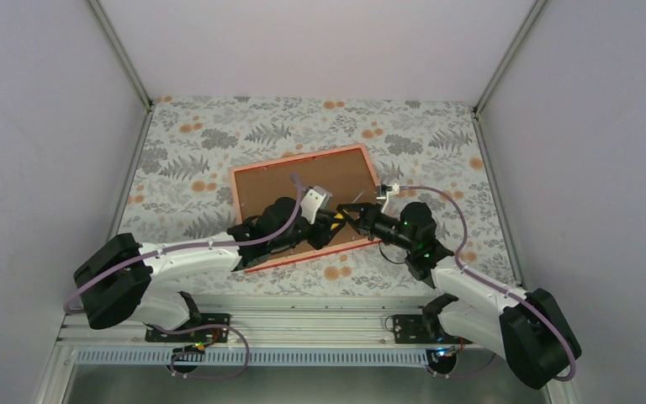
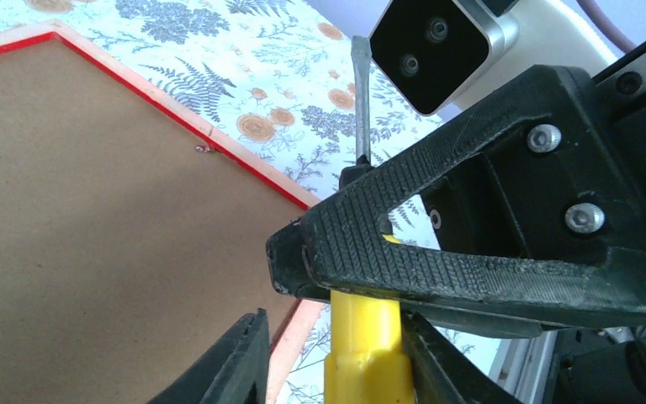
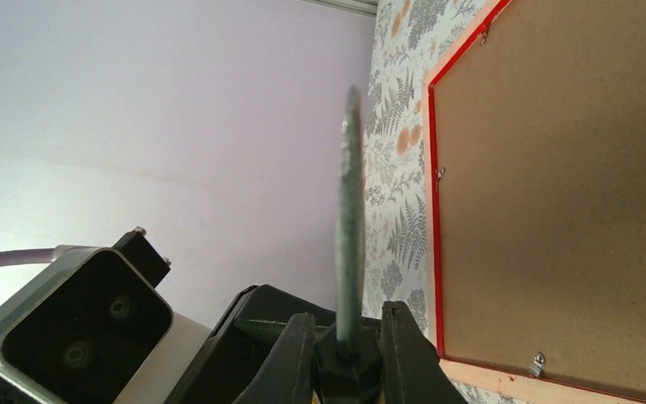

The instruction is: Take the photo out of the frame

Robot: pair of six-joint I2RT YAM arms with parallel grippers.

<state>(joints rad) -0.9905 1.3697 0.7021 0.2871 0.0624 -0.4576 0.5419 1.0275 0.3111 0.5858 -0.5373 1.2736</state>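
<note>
Right now the frame (image 1: 290, 181) is lying face down near the middle of the floral table (image 1: 210, 143), showing only its brown back board inside the red rim. Small metal clips (image 3: 538, 364) are sitting along its inner edge. Both arms are meeting above the frame's near right part, over a screwdriver (image 2: 362, 345) with a yellow handle. The right gripper (image 3: 349, 358) is pinching the black collar at the base of the shaft, fingers pressed tight on either side, and the grey blade is pointing out beyond them. The left gripper (image 2: 336, 358) is straddling the yellow handle with its jaws apart. One finger is standing clear of it. The other seems to be brushing it, though from here I cannot be sure.
</note>
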